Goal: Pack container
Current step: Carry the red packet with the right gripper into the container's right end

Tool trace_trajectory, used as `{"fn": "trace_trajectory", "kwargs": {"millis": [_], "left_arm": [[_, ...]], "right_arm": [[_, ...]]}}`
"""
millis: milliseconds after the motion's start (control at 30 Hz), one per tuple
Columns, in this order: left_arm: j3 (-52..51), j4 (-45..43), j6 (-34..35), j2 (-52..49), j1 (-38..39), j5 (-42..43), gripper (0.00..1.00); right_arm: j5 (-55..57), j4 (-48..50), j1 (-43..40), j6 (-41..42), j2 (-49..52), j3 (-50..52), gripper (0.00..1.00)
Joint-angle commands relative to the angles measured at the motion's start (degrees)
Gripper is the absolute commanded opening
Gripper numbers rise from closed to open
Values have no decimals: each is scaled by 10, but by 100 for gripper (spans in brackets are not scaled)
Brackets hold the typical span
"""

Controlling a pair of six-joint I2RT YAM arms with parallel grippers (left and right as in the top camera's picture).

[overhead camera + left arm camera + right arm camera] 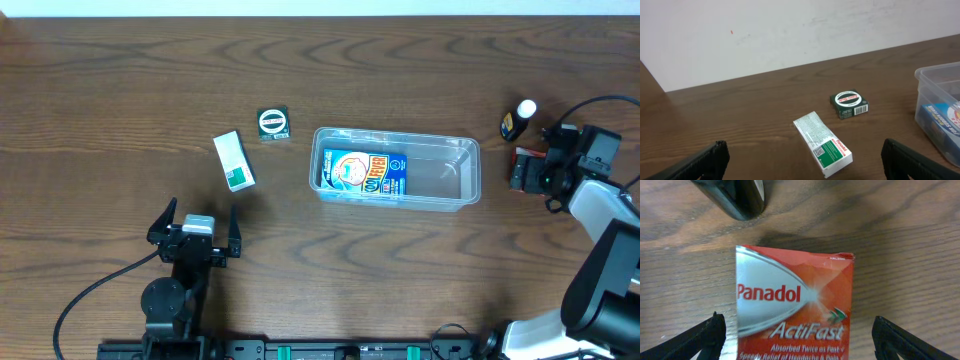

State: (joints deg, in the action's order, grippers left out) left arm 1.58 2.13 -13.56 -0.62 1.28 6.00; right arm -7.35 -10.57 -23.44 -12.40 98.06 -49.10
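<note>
The clear plastic container [470,172] lies right of centre and holds a blue box [365,173]; its corner shows in the left wrist view [935,75]. A white and green Panadol box [234,160] [822,143] and a small dark green box [273,124] [849,104] lie left of it. My left gripper [195,228] [805,155] is open and empty, just short of the white box. My right gripper [535,170] [797,330] is open with its fingers either side of a red Panadol ActiFast box [520,165] [795,295] lying on the table.
A dark bottle with a white cap [518,118] [735,197] lies just beyond the red box, right of the container. The right arm's body [610,260] fills the near right corner. A pale wall stands behind the table's far edge [790,30].
</note>
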Motion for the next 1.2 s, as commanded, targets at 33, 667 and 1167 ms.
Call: {"fn": "trace_trajectory", "kwargs": {"millis": [33,667,1167], "left_arm": [[-14,13,-3,4,-2,4,98],[-14,13,-3,4,-2,4,98],[-14,13,-3,4,-2,5,98]], "right_arm": [[-32,19,-5,-5,29,4,91],[-31,-29,-5,8,-7,-26,69],[-41,-136,27,96,-245,-29,65]]}}
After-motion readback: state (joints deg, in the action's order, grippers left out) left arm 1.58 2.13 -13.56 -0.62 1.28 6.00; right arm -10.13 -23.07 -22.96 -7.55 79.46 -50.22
